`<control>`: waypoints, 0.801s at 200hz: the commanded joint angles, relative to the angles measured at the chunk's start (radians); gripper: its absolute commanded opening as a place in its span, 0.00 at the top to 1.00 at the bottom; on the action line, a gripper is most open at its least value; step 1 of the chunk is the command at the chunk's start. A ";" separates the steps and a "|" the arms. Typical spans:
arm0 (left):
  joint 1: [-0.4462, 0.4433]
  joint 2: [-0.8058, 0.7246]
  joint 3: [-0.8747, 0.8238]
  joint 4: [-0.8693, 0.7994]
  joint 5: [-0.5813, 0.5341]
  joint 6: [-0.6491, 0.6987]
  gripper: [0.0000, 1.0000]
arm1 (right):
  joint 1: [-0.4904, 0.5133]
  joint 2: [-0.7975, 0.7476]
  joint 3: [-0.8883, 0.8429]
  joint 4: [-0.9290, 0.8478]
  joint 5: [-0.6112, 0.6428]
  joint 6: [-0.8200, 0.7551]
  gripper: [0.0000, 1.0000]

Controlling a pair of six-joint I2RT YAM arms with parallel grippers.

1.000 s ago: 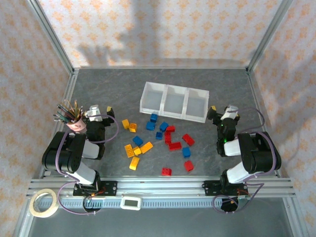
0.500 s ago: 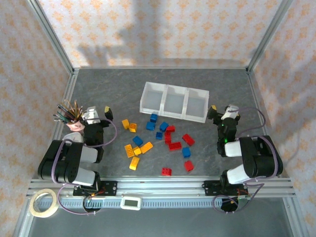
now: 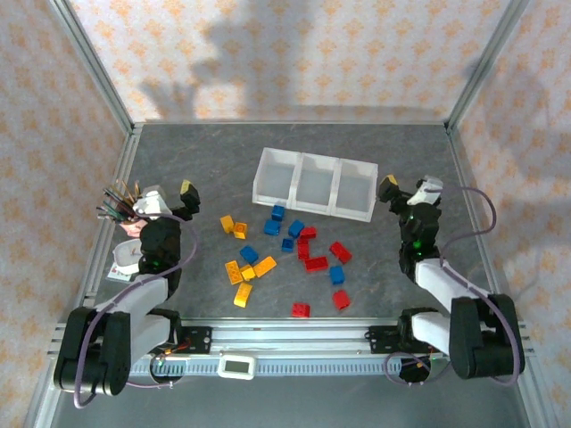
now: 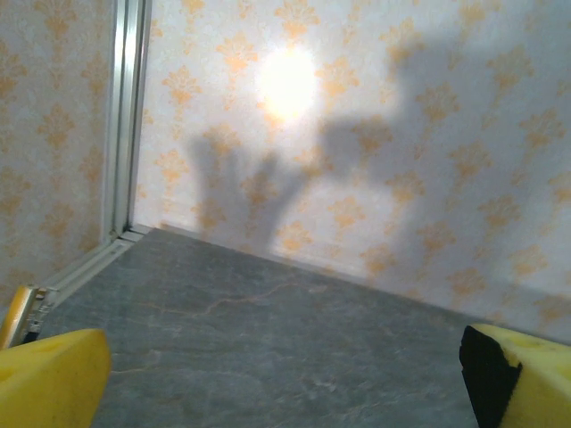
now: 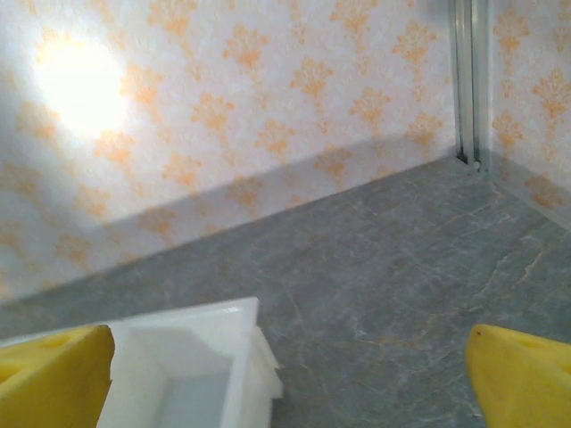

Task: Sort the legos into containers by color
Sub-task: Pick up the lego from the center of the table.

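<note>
The legos lie loose on the grey table between the arms: yellow ones [image 3: 243,272] to the left, blue ones [image 3: 284,223] in the middle, red ones [image 3: 314,257] to the right. The containers are three adjoining white tray compartments [image 3: 314,162] behind them, and nothing shows inside them. My left gripper [image 3: 169,196] hovers open left of the bricks, its yellow fingertips [image 4: 49,379] wide apart over bare table. My right gripper [image 3: 410,189] hangs open just right of the tray, whose near corner [image 5: 234,316] shows between its fingertips [image 5: 522,374]. Neither holds anything.
A pink pencil cup [image 3: 129,223] stands close to the left gripper's outer side. Metal frame posts and patterned walls bound the table on three sides. A tape roll [image 3: 78,366] and a small white device [image 3: 236,366] lie on the front rail.
Both arms have unfolded from their tucked pose, their elbows dropping toward the front rail. Both grippers have risen and stay open. No brick has moved.
</note>
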 commanded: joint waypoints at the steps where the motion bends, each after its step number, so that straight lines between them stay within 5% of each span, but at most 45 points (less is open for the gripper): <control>1: 0.005 -0.048 0.032 -0.090 0.048 -0.162 0.00 | -0.008 -0.055 0.066 -0.226 0.080 0.296 0.00; 51: 0.005 -0.109 0.031 -0.245 0.014 -0.398 0.00 | -0.008 -0.012 0.145 -0.442 -0.042 0.400 0.00; 99: 0.001 -0.070 0.108 -0.472 0.183 -0.528 0.01 | 0.007 0.059 0.261 -0.631 -0.157 0.338 0.00; 160: -0.192 -0.124 0.143 -0.700 0.168 -0.599 0.01 | 0.112 0.112 0.365 -0.865 -0.197 0.260 0.00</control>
